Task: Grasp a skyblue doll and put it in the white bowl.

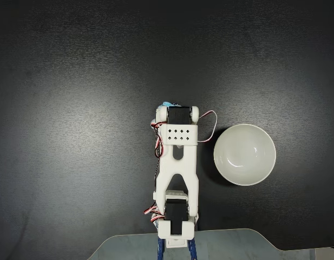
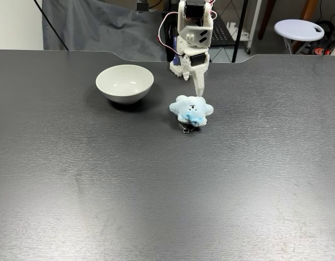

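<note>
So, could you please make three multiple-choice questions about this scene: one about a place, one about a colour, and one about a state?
1. In the fixed view facing the arm, where is the white bowl compared to the skyblue doll?
A. to its left
B. to its right
C. under it

2. What colour is the table?
A. white
B. dark grey to black
C. red

3. What is inside the bowl?
A. the doll
B. a spoon
C. nothing

Answers:
1. A, since the bowl sits left of the doll and a little further back.
2. B, since the surface is dark in both fixed views.
3. C, since the bowl's inside shows bare white from above and the doll lies on the table.
</note>
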Tool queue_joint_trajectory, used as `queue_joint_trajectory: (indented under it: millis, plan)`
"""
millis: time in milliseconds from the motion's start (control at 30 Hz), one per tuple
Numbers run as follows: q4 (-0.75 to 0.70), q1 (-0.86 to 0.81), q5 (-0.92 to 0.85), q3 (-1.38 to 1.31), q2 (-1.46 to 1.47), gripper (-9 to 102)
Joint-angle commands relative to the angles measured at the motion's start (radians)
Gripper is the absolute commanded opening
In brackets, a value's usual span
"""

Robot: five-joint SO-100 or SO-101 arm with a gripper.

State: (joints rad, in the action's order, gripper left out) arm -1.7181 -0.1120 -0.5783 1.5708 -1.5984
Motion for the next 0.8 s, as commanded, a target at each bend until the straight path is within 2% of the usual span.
queue_joint_trajectory:
  millis: [0,167,333,433,767]
  plan:
    - [-0.034,-0.011,-0.032,-0.002,-0.029,56]
    - [-0.034,0.005,-0.097,0.008,-0.029,56]
    - [-0.044,0.035,-0.492,0.009,-0.029,56]
    - [-0.044,0.031,-0.661,0.009,-0.029,56]
    - [-0.041,0.031,-0.707,0.009,-0.011,56]
